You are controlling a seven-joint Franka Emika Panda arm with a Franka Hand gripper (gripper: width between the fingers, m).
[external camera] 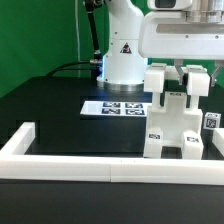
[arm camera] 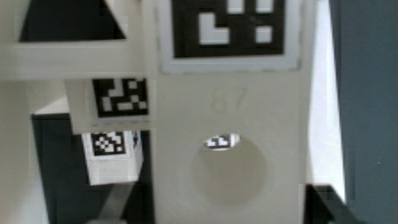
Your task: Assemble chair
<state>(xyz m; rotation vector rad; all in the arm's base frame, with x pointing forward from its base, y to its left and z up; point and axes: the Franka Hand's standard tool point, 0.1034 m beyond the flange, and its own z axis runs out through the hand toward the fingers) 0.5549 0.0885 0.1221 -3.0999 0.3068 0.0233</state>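
The chair (external camera: 172, 118) is a blocky white structure of tagged pieces standing upright at the exterior view's right, near the front rail. My gripper (external camera: 194, 78) reaches down from above onto its upper right upright piece (external camera: 196, 88). In the wrist view that white piece (arm camera: 222, 110) fills the frame, with a large tag (arm camera: 231, 25) and a small round hole (arm camera: 219, 142). My gripper (arm camera: 231, 212) has its dark fingers (arm camera: 331, 205) pressed against both sides of the piece, shut on it. Lower chair parts with small tags (arm camera: 118, 96) show beside it.
The robot base (external camera: 122, 55) stands at the back centre. The marker board (external camera: 115, 107) lies flat to the chair's left in the exterior view. A long low white border rail (external camera: 60, 157) runs along the front and left. A small tagged white piece (external camera: 212, 122) sits at the exterior view's right edge.
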